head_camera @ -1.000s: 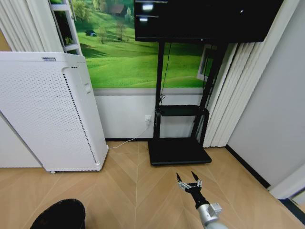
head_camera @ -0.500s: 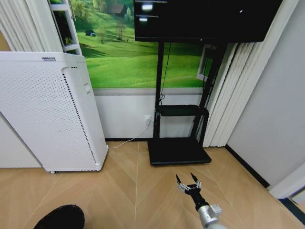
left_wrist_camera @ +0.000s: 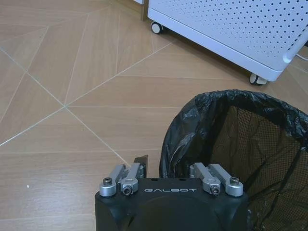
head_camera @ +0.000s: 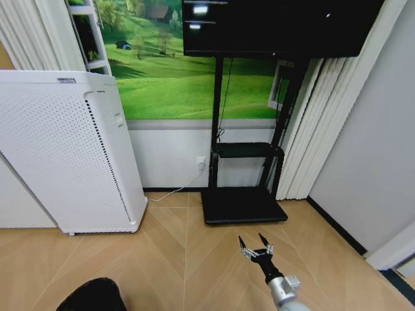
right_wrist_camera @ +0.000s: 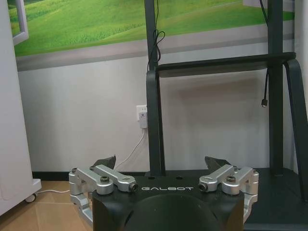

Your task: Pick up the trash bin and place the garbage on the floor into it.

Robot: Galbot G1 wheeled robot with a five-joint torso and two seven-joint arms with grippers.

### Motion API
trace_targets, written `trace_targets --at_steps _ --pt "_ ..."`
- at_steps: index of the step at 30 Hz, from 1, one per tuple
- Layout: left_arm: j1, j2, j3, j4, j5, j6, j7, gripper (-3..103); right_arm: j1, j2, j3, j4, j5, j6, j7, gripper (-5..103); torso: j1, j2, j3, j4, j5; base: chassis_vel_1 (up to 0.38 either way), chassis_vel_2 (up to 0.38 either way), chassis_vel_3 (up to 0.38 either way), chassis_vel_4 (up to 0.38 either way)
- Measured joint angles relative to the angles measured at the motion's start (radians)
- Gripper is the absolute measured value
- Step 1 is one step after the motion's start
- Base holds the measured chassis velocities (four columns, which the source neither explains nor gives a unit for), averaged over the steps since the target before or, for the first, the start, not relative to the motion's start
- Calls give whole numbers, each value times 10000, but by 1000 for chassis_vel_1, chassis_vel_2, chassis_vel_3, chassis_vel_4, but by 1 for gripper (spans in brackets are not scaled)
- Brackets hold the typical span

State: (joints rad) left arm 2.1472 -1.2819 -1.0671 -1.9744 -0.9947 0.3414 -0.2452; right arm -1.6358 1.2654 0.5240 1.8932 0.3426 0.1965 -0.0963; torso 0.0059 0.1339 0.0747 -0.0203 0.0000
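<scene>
The trash bin, a round black container lined with a black plastic bag, sits at the lower left of the head view, low over the herringbone wood floor. In the left wrist view the bin rises directly in front of the left gripper, its crinkled bag-covered rim running between the two fingers: one dark fingertip shows outside the rim on the floor side, while the other finger disappears behind the bag inside the bin. The jaws stand straddling the wall of the bin, though whether they press on it cannot be made out.

Beyond the bin from the left gripper, a white perforated air purifier stands on small castors on the floor; the head view shows the same tall white unit against the wall, well ahead of the bin.

The right gripper hangs over bare floor to the right of the bin and well apart from it, fingers spread wide and holding nothing. The right wrist view shows its two dark fingertips splayed far apart above the silver linkages. Ahead of this gripper stands a black TV stand with a flat base plate, a small shelf and a dark screen mounted on top. A white wall socket with a cable sits on the wall just beside the stand's post, under a green meadow mural.
</scene>
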Motion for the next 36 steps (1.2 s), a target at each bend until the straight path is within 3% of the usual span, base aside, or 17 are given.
trace_targets --at_steps 1,3,6,8,10,11,12,13,15,17,19,20,21,22,23,27,36 --pt "37 -41 -24 8 18 -21 24 46 67 -11 -17 -23 25 -18 11 100 0 0 0 0 0 0 0 0 0" --pt "56 -68 -34 10 25 -29 30 46 110 -21 -26 -40 38 -25 17 100 0 0 0 0 0 0 0 0 0" --pt "247 -309 -51 -23 134 -148 150 59 263 -46 -52 -85 96 -55 30 100 0 -1 0 1 -1 0 0 0 0" --pt "387 -415 -105 -69 223 -287 321 55 285 -46 -54 -95 129 -63 30 100 0 -1 0 1 -1 0 0 0 0" --pt "626 -543 -234 -150 715 -662 1054 65 280 -32 -53 -120 135 -63 64 100 0 0 0 1 0 0 0 0 0" --pt "626 -543 -234 -150 715 -662 1054 65 280 -32 -53 -120 135 -63 64 100 0 0 0 1 0 0 0 0 0" --pt "788 -627 -314 -205 1550 -1249 1887 71 229 6 -51 -124 89 -47 200 100 0 -1 0 2 2 0 0 0 0" --pt "788 -627 -314 -205 1550 -1249 1887 71 229 6 -51 -124 89 -47 200 100 0 -1 0 2 2 0 0 0 0" --pt "839 -788 -483 -382 2958 -2045 2875 81 30 61 11 -54 62 -26 267 100 0 -1 0 2 0 0 0 0 0" --pt "834 -834 -547 -482 3288 -2375 3204 81 -61 76 35 6 71 15 266 100 0 -1 0 1 0 0 0 0 0" --pt "811 -897 -796 -1045 3979 -3227 4310 92 -432 94 187 302 138 143 244 100 0 0 0 -1 0 0 0 0 0" --pt "811 -897 -796 -1045 3979 -3227 4310 92 -432 94 187 302 138 143 244 100 0 0 0 -1 0 0 0 0 0" --pt "604 -927 -1068 -1507 4496 -3811 4870 99 -706 123 331 659 133 240 383 100 0 0 0 0 4 0 0 0 0" --pt "604 -927 -1068 -1507 4496 -3811 4870 99 -706 123 331 659 133 240 383 100 0 0 0 0 4 0 0 0 0" --pt "320 -929 -1288 -1991 4831 -4111 5086 100 -912 178 451 1088 17 250 876 100 0 -1 0 -1 0 0 0 0 0" --pt "-339 -1023 -1454 -3126 5122 -4115 4961 100 -1543 426 811 2512 -598 -335 1925 100 0 -1 0 0 -1 0 0 0 0" --pt "-1533 -548 -420 -4168 4921 -2927 3843 100 -2581 1015 817 4053 -1211 -821 2143 100 0 0 0 0 -1 0 0 0 0"
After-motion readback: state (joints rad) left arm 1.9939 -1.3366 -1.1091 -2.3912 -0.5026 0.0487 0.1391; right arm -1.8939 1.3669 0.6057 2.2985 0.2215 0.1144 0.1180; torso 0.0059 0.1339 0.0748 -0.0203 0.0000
